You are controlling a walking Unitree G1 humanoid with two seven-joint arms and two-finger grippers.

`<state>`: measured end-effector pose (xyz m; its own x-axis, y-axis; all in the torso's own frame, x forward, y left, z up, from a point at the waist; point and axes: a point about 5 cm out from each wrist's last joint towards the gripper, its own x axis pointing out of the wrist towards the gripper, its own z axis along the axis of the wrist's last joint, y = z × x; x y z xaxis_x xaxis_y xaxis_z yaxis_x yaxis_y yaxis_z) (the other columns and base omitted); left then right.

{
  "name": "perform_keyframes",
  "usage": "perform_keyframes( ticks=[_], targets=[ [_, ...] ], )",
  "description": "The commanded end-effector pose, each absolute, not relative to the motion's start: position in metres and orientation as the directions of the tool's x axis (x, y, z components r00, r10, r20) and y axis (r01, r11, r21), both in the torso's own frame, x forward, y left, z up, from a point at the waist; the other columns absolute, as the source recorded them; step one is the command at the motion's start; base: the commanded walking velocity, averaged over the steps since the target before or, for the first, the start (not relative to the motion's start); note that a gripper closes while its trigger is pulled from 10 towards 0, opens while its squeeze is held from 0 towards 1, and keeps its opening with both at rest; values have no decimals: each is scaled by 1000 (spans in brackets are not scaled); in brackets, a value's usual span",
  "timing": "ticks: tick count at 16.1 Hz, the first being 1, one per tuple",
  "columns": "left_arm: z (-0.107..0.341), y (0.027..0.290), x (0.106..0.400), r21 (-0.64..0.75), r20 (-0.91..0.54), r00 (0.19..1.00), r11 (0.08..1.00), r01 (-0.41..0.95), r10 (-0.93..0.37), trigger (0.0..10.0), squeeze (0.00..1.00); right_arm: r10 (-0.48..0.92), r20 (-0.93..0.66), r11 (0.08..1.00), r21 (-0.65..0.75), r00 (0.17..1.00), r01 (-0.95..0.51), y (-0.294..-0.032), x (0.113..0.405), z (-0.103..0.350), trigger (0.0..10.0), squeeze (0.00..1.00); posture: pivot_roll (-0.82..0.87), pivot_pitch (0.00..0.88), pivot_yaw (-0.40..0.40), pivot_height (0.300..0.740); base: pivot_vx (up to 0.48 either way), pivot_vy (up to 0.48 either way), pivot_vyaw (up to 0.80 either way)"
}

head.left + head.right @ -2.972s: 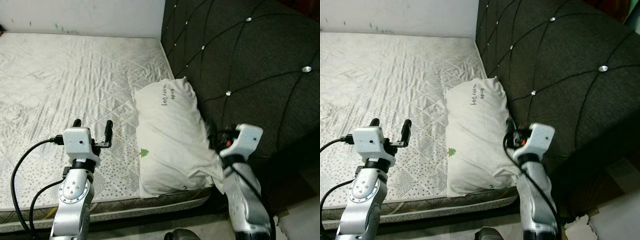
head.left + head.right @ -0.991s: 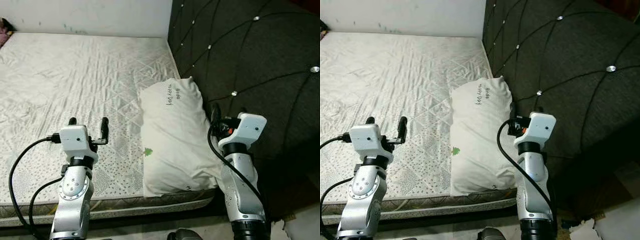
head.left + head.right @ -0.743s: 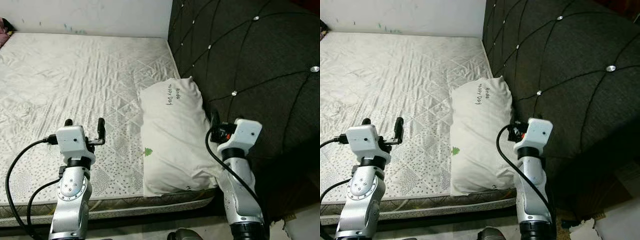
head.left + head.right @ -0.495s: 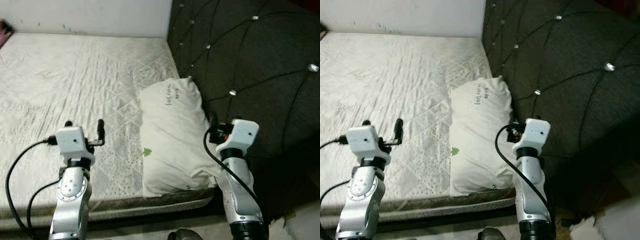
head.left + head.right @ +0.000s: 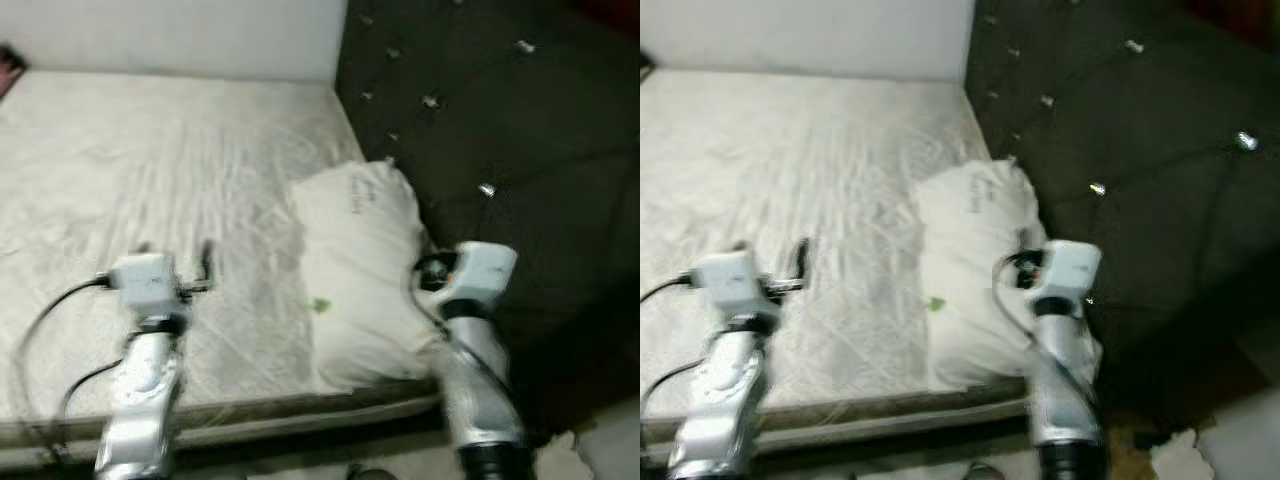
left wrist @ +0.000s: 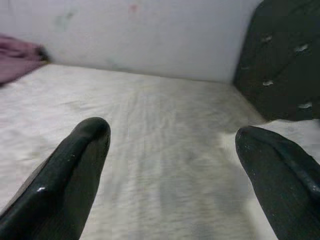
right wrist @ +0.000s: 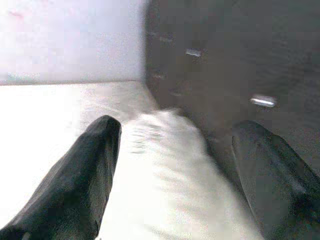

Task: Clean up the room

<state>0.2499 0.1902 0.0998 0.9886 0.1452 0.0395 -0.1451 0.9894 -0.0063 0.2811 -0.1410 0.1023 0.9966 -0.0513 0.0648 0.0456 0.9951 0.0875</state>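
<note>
Judging by this blurry shot, the pillow (image 5: pixel 365 265) is already laid against the headboard (image 5: pixel 500 130) on the bed (image 5: pixel 150 200); both the left hand (image 6: pixel 170 165) and right hand (image 7: pixel 172 170) are held apart, empty, little seems left.

We see a bare quilted mattress (image 5: pixel 150 170) | a white pillow (image 5: pixel 365 270) lies on it against the dark tufted headboard (image 5: pixel 500 130) | a purple cloth (image 6: pixel 17 55) lies at its far edge
</note>
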Motion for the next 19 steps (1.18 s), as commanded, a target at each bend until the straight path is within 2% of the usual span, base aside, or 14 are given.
perform_keyframes(
  ticks=[1, 3, 7, 9, 10, 12, 14, 15, 19],
  targets=[
    [101, 178, 254, -30, 42, 993, 994, -106, 108, 10000, 0, -80, 52, 995, 71, 995, 76, -153, 282, 101, 10000, 0, 99, 0, -51, 740, 0, 480, 0],
    [101, 177, 254, -30, 37, 994, 994, -106, 107, 10000, 0, -46, 29, 998, 36, 999, 45, -148, 283, 98, 10000, 0, 99, 0, -53, 740, 0, 480, 0],
    [101, 178, 254, -33, 40, 994, 994, -102, 103, 10000, 0, -61, -4, 996, 65, 998, 61, -151, 283, 94, 10000, 0, 99, 0, -53, 740, 0, 480, 0],
    [102, 177, 254, -15, 50, 995, 996, -82, 83, 10000, 0, -62, -4, 998, 25, 998, 62, -151, 284, 94, 10000, 0, 99, 0, -53, 740, 0, 480, 0],
    [99, 181, 254, -3, 30, 993, 993, -117, 117, 10000, 0, -54, 7, 998, -37, 999, 54, -149, 284, 96, 10000, 0, 100, 0, -53, 740, 0, 266, 0],
    [101, 180, 254, -5, 52, 995, 997, -82, 82, 10000, 0, -17, 5, 1000, 16, 1000, 17, -144, 284, 95, 10000, 0, 99, 0, -52, 740, 0, 0, 0],
    [105, 178, 253, 21, 85, 995, 998, -56, 54, 10000, 0, -55, -13, 998, 36, 998, 55, -149, 284, 94, 10000, 0, 96, 0, -51, 740, 0, 0, 0],
    [105, 177, 253, 27, 83, 995, 998, -56, 54, 10000, 0, -40, -60, 995, 89, 997, 45, -152, 282, 91, 10000, 0, 98, 0, -52, 740, 0, 0, 0],
    [101, 186, 251, 42, 52, 990, 990, -131, 129, 10000, 0, -55, -58, 991, 121, 997, 62, -154, 281, 90, 10000, 0, 106, 0, -55, 740, 0, 0, 0]
  ],
)
